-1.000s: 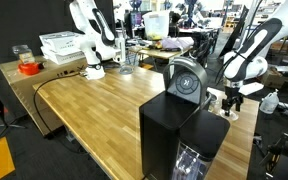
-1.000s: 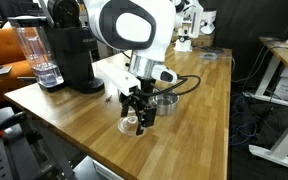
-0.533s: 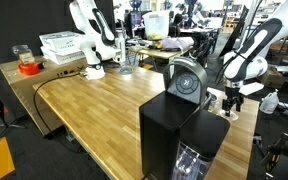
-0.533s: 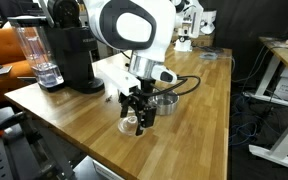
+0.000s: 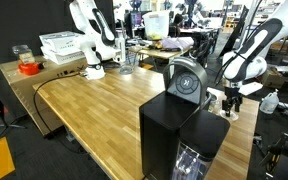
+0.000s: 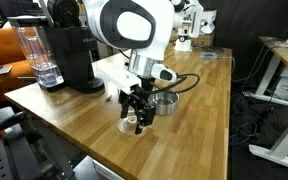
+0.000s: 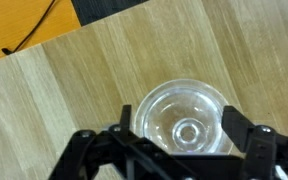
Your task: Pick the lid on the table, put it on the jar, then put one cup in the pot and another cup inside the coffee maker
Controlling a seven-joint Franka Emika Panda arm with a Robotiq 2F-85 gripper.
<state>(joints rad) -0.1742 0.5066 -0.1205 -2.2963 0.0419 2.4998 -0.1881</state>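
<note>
Lid [image 7: 187, 126], clear and round, sits on the wooden table [image 7: 74, 90] just under the gripper [image 7: 179, 140]. Its two fingers are wide apart, one on each side of the lid. Behind, the coffee maker [image 6: 69, 55] stands by the table edge.

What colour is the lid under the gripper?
Clear, colourless: the wood table shows through the lid. Best seen in the wrist view.

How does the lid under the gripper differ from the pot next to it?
The lid is clear, see-through material; the pot is grey metal. The lid sits between the open fingers of the gripper; the pot stands just behind the gripper, outside the fingers. The lid looks smaller than the pot, which is wider. Both rest on the wooden table.
</note>
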